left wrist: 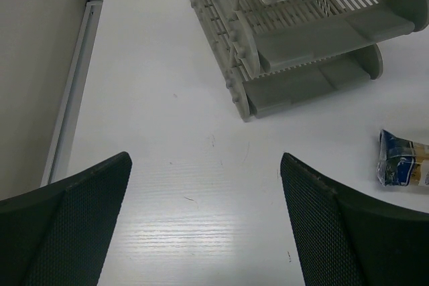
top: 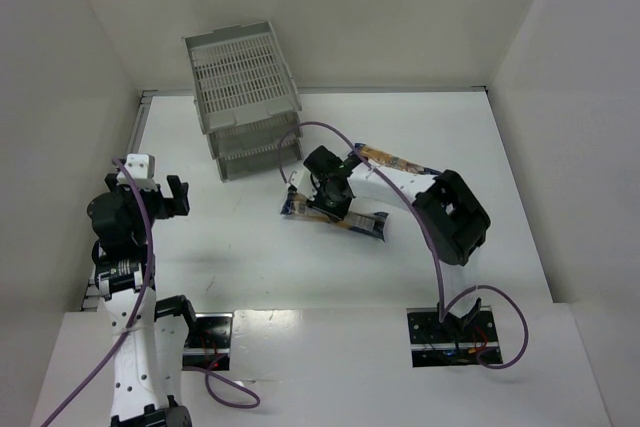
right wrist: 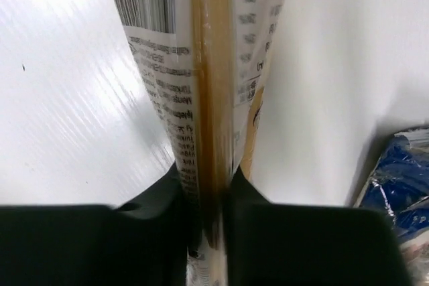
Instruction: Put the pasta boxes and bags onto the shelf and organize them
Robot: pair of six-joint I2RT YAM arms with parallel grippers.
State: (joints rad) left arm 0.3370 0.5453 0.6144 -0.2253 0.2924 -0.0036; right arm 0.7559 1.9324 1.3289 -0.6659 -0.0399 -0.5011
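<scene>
The grey three-tier shelf (top: pixel 240 97) stands at the back left; it also shows in the left wrist view (left wrist: pixel 301 31). My right gripper (top: pixel 322 195) is shut on a pasta packet (right wrist: pixel 211 85), seen edge-on between its fingers (right wrist: pixel 209 195). A packet with dark blue ends (top: pixel 340 219) lies on the table right under that gripper; I cannot tell whether it is the held one. Another packet (top: pixel 395 160) lies behind the right arm. A blue packet end (right wrist: pixel 399 189) shows beside the held one. My left gripper (top: pixel 158 189) is open and empty (left wrist: pixel 204 219), left of the shelf. A packet end (left wrist: pixel 402 162) shows at its right.
White walls enclose the table on the left, back and right. A metal strip (left wrist: pixel 74 92) runs along the left wall's foot. The right arm's purple cable (top: pixel 400 187) arcs over the packets.
</scene>
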